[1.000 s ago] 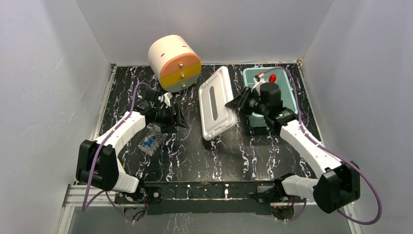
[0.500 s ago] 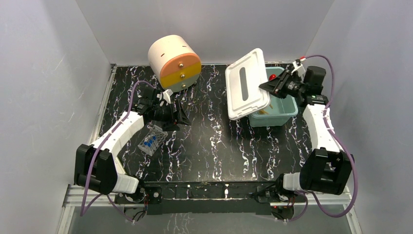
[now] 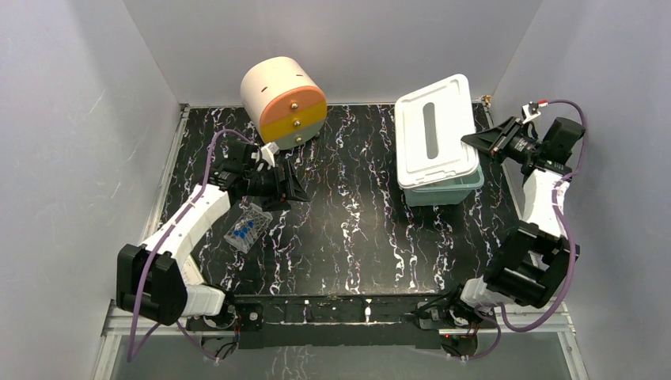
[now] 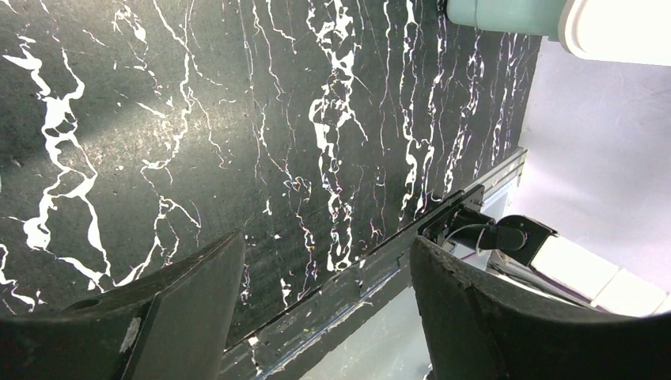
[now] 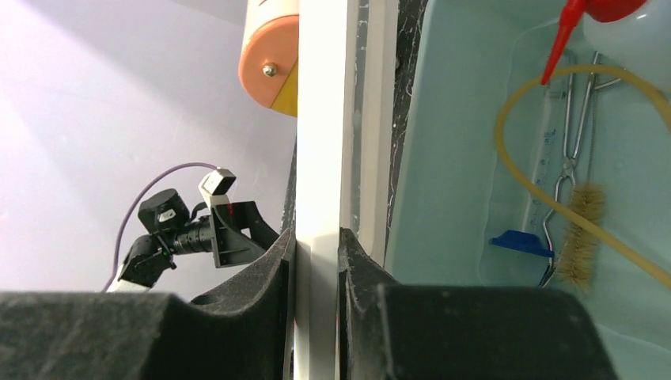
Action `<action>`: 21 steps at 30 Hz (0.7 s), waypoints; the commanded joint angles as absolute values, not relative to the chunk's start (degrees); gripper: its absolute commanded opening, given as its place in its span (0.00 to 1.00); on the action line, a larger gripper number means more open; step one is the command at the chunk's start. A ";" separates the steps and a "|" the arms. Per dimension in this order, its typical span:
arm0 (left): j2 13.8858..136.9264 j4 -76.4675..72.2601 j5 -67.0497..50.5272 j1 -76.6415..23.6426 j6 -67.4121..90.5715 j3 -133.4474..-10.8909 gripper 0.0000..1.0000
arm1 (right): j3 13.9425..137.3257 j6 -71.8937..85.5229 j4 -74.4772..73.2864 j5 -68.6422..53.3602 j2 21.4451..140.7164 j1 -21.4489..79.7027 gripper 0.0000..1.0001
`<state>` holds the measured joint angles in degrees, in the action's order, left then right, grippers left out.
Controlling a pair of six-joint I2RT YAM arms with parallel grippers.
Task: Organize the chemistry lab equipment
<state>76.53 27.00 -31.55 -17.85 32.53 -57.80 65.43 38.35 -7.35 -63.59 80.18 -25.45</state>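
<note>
**Rack on the table, lid gripped above the bin**

The clear tube rack (image 3: 247,226), loaded with blue-capped test tubes (image 3: 241,234), is seen on the marble table (image 3: 348,237) near the left gripper (image 3: 294,187), whose jaws are spread with nothing between them. Tubing loop (image 5: 522,186), forceps (image 5: 571,134), brush (image 5: 583,237) and red nozzle (image 5: 560,39) are seen inside the teal bin (image 3: 443,190). The white lid (image 3: 435,131) is clamped by its edge in the right gripper (image 3: 479,142), over the bin.

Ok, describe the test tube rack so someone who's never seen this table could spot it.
On the black marbled table, look left, just nearer than the left pincer. There lies the clear tube rack. It alone is see-through with blue caps inside, unlike the solid cream, orange and yellow drum farther back.
</note>
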 commanded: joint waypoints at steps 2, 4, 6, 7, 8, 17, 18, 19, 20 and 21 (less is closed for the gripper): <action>72.76 27.20 -31.49 -17.67 31.50 -57.95 0.75 | 66.22 39.31 -1.11 -74.07 82.28 -28.44 0.14; 72.60 27.32 -31.51 -17.66 31.20 -58.08 0.75 | 65.56 39.51 -0.64 -75.37 83.09 -29.59 0.14; 72.64 27.66 -31.49 -17.65 30.90 -58.26 0.75 | 65.12 40.22 -0.76 -75.77 84.18 -30.87 0.15; 72.72 27.80 -31.48 -17.66 30.79 -58.27 0.75 | 65.13 40.69 -0.79 -76.58 85.10 -31.34 0.16; 72.81 27.82 -31.47 -17.67 30.77 -58.12 0.75 | 65.36 40.99 -0.79 -77.69 86.33 -31.64 0.17; 72.99 28.22 -31.91 -17.67 30.76 -57.86 0.75 | 74.18 35.16 -9.92 -78.51 96.05 -32.78 0.19; 72.91 28.29 -31.91 -17.67 30.76 -57.78 0.75 | 75.52 33.68 -12.16 -78.14 96.92 -32.76 0.19; 72.87 28.28 -31.96 -17.66 30.75 -57.68 0.75 | 76.52 32.68 -13.73 -78.09 97.67 -32.71 0.20; 72.79 28.32 -31.98 -17.66 30.76 -57.54 0.75 | 77.35 32.28 -14.36 -78.14 98.45 -32.77 0.22; 72.77 28.31 -32.03 -17.65 30.84 -57.42 0.75 | 77.99 32.09 -14.67 -78.08 99.15 -32.74 0.23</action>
<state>74.30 27.07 -30.85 -17.85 31.27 -57.80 72.07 36.53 -10.17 -76.71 97.91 -31.90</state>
